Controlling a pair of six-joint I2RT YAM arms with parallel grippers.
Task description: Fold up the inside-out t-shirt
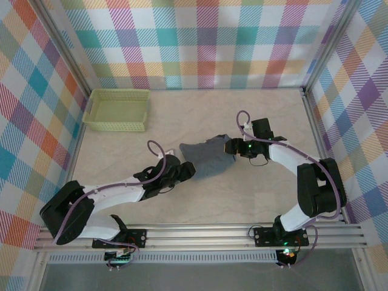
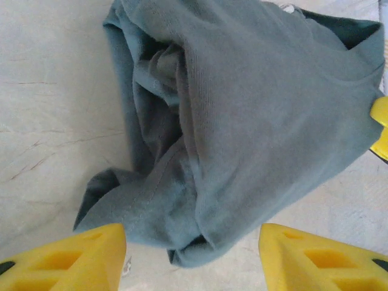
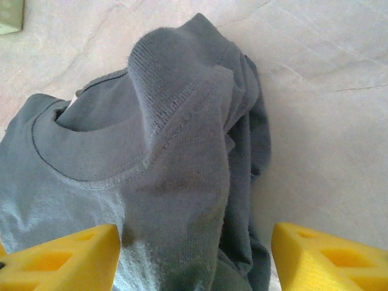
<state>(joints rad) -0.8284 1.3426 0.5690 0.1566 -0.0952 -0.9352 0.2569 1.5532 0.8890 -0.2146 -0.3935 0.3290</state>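
The slate blue-grey t-shirt (image 1: 206, 156) lies bunched in a small wrinkled heap at mid-table, between the two arms. My left gripper (image 1: 188, 171) sits at its near-left edge, open. In the left wrist view the t-shirt (image 2: 242, 121) spreads ahead, and a folded corner of it reaches between the wide-apart yellow fingers (image 2: 79, 260) of the left gripper (image 2: 194, 260). My right gripper (image 1: 233, 148) is at the heap's right edge, open. In the right wrist view the t-shirt (image 3: 170, 170) shows its ribbed collar (image 3: 91, 176), with cloth lying between the spread fingers (image 3: 330, 257) of the right gripper (image 3: 194, 260).
A pale yellow-green mesh basket (image 1: 117, 109) stands at the back left by the wall; its corner (image 3: 11, 15) peeks into the right wrist view. Checked walls enclose the marble-pattern table (image 1: 273, 194) on three sides. The right gripper's yellow finger (image 2: 381, 127) shows at the left wrist view's edge.
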